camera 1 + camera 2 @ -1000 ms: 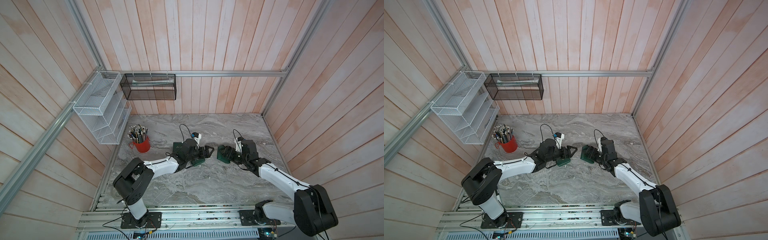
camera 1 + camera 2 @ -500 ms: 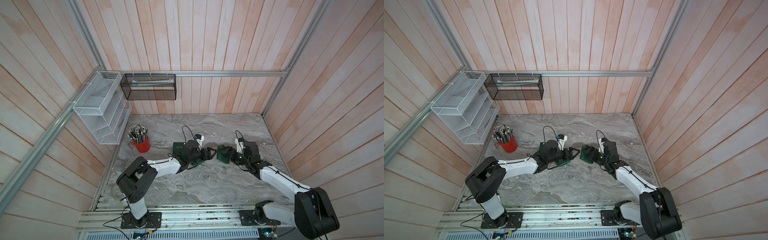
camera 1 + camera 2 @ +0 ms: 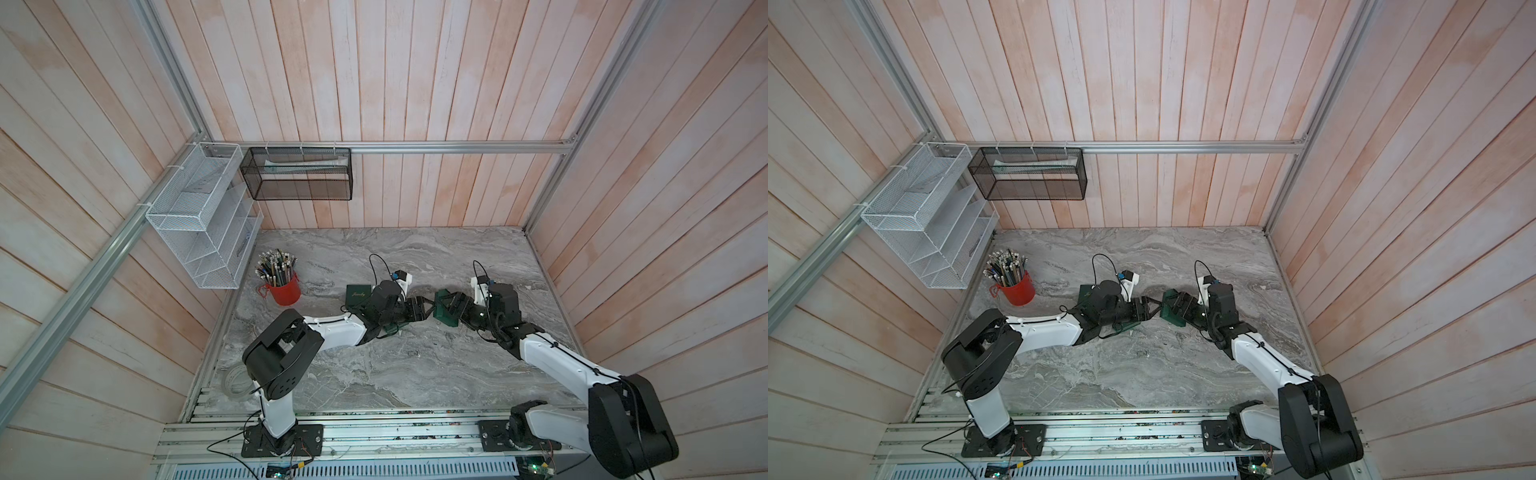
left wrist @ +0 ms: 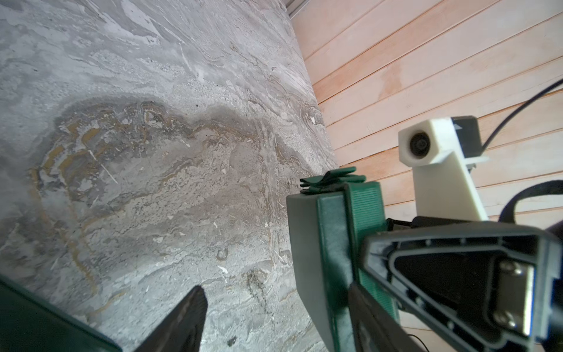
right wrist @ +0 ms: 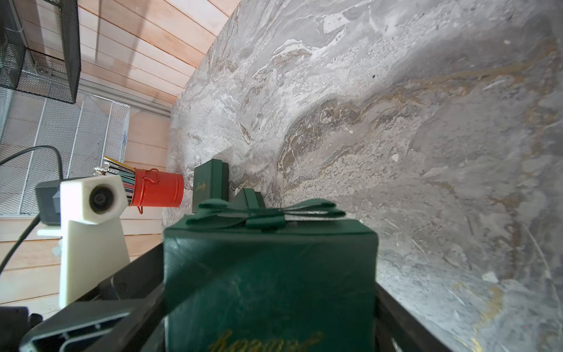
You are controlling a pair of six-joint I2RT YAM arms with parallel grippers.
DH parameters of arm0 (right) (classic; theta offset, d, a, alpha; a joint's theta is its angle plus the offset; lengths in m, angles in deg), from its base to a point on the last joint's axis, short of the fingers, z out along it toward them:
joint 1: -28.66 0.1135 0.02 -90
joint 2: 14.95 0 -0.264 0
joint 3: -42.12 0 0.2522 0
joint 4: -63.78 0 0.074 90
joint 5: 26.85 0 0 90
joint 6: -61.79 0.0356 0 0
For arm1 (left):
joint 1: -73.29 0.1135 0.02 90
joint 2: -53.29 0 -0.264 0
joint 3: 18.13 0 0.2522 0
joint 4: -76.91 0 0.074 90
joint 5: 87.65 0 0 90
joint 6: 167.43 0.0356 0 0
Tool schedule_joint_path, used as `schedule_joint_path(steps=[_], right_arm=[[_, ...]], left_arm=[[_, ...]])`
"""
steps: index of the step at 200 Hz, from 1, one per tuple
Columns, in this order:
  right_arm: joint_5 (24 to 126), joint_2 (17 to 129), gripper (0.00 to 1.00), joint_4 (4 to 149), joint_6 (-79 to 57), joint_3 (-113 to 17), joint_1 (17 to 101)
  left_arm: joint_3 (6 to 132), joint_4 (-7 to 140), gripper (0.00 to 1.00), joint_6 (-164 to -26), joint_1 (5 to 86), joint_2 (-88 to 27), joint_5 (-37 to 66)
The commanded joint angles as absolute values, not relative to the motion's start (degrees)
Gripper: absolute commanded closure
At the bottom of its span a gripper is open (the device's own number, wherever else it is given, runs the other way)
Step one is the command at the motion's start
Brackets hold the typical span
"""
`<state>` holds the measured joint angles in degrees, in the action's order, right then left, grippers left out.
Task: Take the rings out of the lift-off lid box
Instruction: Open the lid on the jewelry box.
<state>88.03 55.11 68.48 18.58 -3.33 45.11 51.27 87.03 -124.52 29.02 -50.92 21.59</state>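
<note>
Right pincer: closed on the green box, one jaw along each side wall. The box is over mid-counter, gold script on the face nearest the right wrist camera, its green bow at the far end.

Left pincer: jaws spread, nothing gripped, tips just beside the held box on the side away from the right arm. In the left wrist view one dark finger stands clear over bare counter. I cannot tell whether the other touches the box.

Rings: hidden, not discernible in any view.

A flat green box with script lies behind the left arm, and a red cup of pens stands further along.
</note>
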Motion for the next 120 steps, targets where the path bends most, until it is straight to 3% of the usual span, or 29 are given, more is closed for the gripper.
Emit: schedule_joint_path(steps=[1,120], right_arm=[[90.8,55.3,0.1,65.2,19.0,-2.8,45.2],[93.4,54.5,0.12,61.3,21.4,-0.3,44.3]], left_arm=[[52.2,87.0,0.26,-124.9,28.8,-52.9,22.7],[52.1,84.9,0.27,-126.3,28.8,-55.0,22.6]])
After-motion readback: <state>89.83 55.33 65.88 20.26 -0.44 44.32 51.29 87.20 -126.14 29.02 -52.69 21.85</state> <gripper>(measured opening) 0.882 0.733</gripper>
